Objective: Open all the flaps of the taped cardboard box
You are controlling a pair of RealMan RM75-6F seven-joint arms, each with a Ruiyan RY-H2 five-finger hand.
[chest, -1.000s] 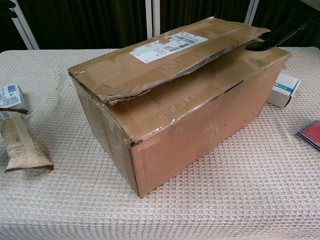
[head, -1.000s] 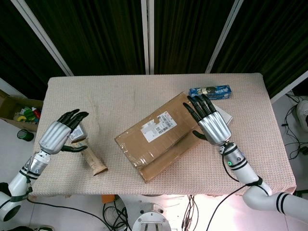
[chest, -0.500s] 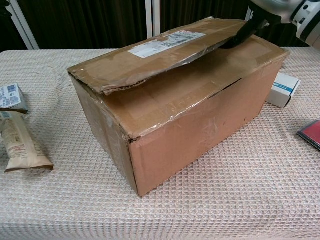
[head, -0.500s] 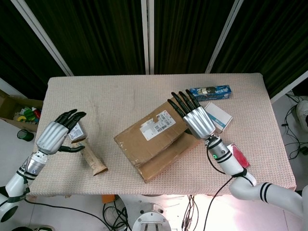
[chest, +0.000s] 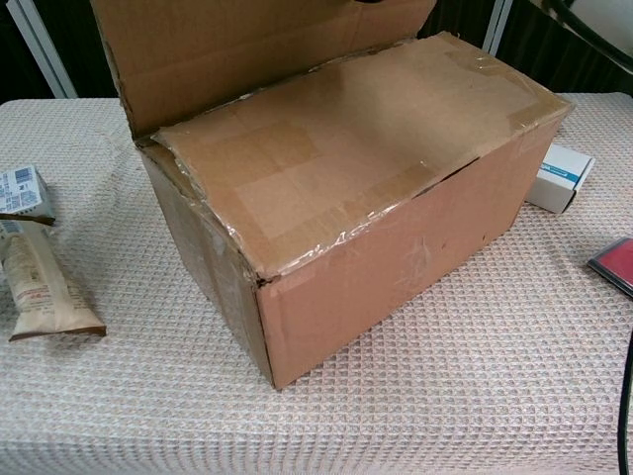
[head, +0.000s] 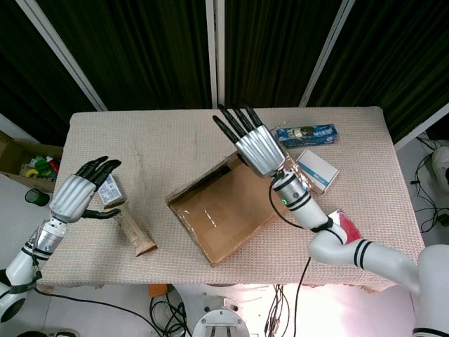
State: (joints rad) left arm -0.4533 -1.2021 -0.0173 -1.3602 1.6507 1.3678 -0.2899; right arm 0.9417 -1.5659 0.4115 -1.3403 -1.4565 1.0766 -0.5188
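The box [chest: 346, 198] sits mid-table, its near corner toward the chest camera. Half a second ago its far long flap [chest: 247, 49] was only lifted a little at the right end; now it stands upright, swung back toward the far side. That is one flap opened. The near long flap [chest: 336, 148] under it, with clear tape along its edges, still lies flat and closed, so I judge the task is early, with the remaining flaps still to lift.

To the near left lie a brown packet [chest: 40, 287] and a small labelled box [chest: 20, 193]; to the right a white box [chest: 559, 178] and a red item [chest: 613, 265].

The chest view shows the raised flap's inner face and the shut flap, but almost nothing of either hand. The head view supplies that: the right hand [head: 256, 147] is up at the flap's far edge, fingers straight and spread, holding nothing that can be seen. The left hand [head: 76, 196] hovers well left of the box above the small box, fingers loosely together, empty. Farther right lies a blue packet [head: 305, 133].
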